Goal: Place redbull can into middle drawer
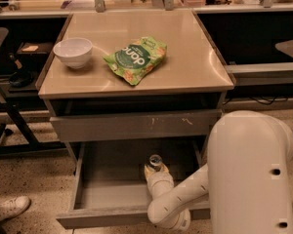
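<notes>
Grey middle drawer (112, 179) is pulled out, and the redbull can (155, 161) looks upright inside it, near the back, a bit right of centre, w/ the gripper (154, 172) right at it. The grip is closed on the can tbh. Imo set it flat on the drawer floor, release, then back off straight so it doesn't tip.
</notes>
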Controlling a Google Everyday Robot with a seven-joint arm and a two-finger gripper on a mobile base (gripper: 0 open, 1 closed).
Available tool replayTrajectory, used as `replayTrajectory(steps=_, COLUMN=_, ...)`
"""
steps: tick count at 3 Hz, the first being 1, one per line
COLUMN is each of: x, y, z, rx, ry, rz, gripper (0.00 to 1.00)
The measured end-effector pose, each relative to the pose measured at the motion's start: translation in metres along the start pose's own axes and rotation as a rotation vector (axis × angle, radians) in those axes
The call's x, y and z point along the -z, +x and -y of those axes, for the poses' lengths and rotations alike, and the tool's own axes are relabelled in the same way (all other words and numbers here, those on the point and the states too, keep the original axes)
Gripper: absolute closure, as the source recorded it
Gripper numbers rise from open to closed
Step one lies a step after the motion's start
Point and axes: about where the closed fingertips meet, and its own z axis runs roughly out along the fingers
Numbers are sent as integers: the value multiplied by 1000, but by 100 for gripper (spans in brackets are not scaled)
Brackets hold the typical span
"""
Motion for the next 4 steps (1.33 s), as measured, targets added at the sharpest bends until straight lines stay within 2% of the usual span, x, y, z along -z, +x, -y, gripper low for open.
replayTrajectory(steps=1, x=0, y=11, z=-2, rx=25, ry=19, rz=-6, gripper=100)
replayTrajectory(steps=4, x=0, y=11, z=-1, rx=25, ry=20, rz=-5, gripper=36)
